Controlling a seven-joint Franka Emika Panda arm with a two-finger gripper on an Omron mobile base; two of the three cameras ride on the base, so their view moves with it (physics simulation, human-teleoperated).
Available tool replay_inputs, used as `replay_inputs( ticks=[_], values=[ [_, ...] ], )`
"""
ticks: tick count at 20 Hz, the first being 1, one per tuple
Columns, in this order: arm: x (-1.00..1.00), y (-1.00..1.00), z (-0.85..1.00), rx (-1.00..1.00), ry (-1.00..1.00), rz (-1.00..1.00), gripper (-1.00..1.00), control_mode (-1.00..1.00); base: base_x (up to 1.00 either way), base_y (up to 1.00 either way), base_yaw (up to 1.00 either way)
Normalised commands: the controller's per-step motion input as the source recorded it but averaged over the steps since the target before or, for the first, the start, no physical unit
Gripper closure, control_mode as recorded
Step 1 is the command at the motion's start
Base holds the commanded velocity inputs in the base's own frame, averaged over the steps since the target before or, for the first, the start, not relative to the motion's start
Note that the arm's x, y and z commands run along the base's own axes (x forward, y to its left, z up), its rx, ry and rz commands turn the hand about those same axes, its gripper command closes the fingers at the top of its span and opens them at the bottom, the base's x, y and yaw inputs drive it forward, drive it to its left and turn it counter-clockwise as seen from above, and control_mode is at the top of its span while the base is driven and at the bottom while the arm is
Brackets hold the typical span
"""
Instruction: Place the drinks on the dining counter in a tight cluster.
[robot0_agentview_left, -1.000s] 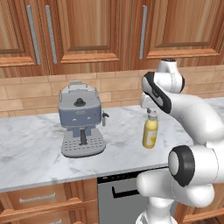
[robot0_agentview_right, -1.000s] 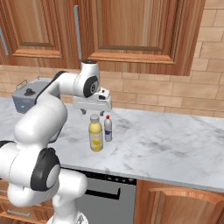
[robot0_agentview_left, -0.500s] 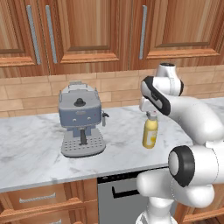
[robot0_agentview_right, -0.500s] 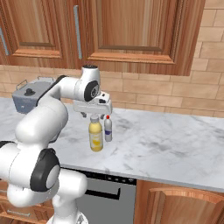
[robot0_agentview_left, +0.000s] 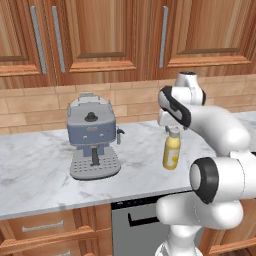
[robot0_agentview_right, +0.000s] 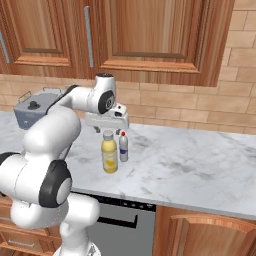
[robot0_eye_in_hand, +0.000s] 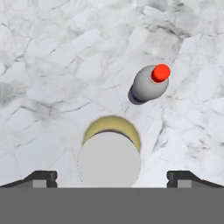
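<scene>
Over the last second very little has moved. My hand has stayed above the yellow bottle (robot0_agentview_left: 171, 152), shifting only slightly up and down, and my gripper (robot0_agentview_right: 106, 127) was already spread wide and remains so. The yellow bottle and the small white bottle with the red cap (robot0_agentview_right: 123, 147) stand exactly where they stood, upright and just beside each other, the white one to the right and a little farther back. I judge that the approach is still under way and the grasp is not done: nothing has been lifted.

Both bottles stand on the marble wall counter (robot0_agentview_left: 35, 165) under the wooden cabinets (robot0_agentview_left: 100, 40), well to the right of the grey coffee machine (robot0_agentview_left: 92, 135). This is not the dining counter, so each drink still has to be carried there before any clustering can begin.

My jaws stand fully apart and hold nothing. In the hand view the yellow bottle's pale cap (robot0_eye_in_hand: 109, 159) sits centred between my fingertips (robot0_eye_in_hand: 43, 177), with clear marble showing on either side, so I see no contact. The base views put my fingers right at the cap, but I cannot tell whether the tips have dropped below its top. The white bottle lies clear of my jaws, off to one side.
</scene>
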Motion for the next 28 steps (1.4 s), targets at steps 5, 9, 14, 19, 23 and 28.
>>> replay_inputs(
  ticks=[5, 9, 14, 19, 23, 28],
  values=[
    [0.10, 0.00, -0.03, 0.00, 0.01, 0.00, -1.00, -1.00, 0.00, 0.00, 0.00],
    [0.00, 0.00, -0.21, 0.00, 0.06, 0.00, -1.00, -1.00, 0.00, 0.00, 0.00],
    [0.00, 0.00, -0.26, 0.00, 0.03, 0.00, -1.00, -1.00, 0.00, 0.00, 0.00],
    [0.00, 0.00, -0.17, 0.00, 0.00, 0.00, -1.00, -1.00, 0.00, 0.00, 0.00],
    [0.00, 0.00, -0.09, 0.00, 0.03, 0.00, -1.00, -1.00, 0.00, 0.00, 0.00],
    [0.00, 0.00, -0.03, 0.00, 0.01, 0.00, -1.00, -1.00, 0.00, 0.00, 0.00]
  ],
)
